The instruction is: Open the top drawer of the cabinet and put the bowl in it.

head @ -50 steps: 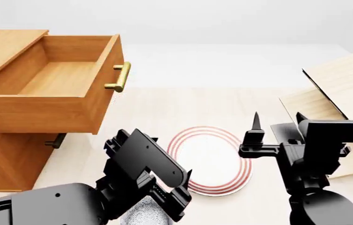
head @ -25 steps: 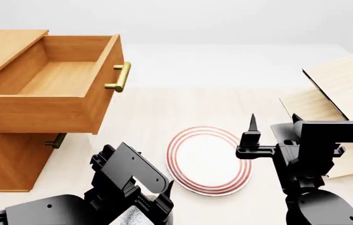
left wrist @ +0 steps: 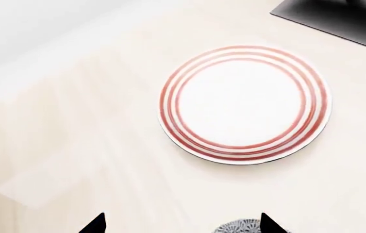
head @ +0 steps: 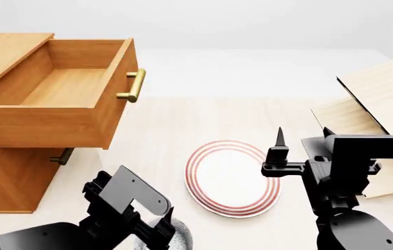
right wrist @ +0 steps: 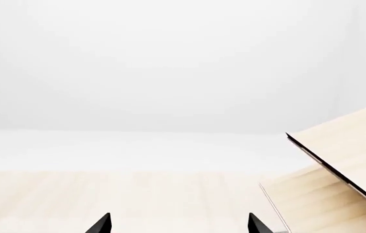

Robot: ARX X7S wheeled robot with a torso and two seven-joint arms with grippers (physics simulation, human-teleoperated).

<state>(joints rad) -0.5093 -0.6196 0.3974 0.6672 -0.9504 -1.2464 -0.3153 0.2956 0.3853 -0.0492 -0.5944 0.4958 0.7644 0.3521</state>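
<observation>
Below the left gripper, the bowl is sitting on the table, only a speckled sliver of it showing past the gripper body in the head view. From the left wrist view, the two fingertips are standing spread apart, with the bowl's rim lying just inside one of them, so the jaws are released and gripping nothing. Beyond that gripper, the plate with red rings is lying flat. Up and away from it, the top drawer is standing pulled out of the cabinet, its box bare. Beside the plate, the right gripper is hovering with fingers parted, holding nothing, near the shelf rack
</observation>
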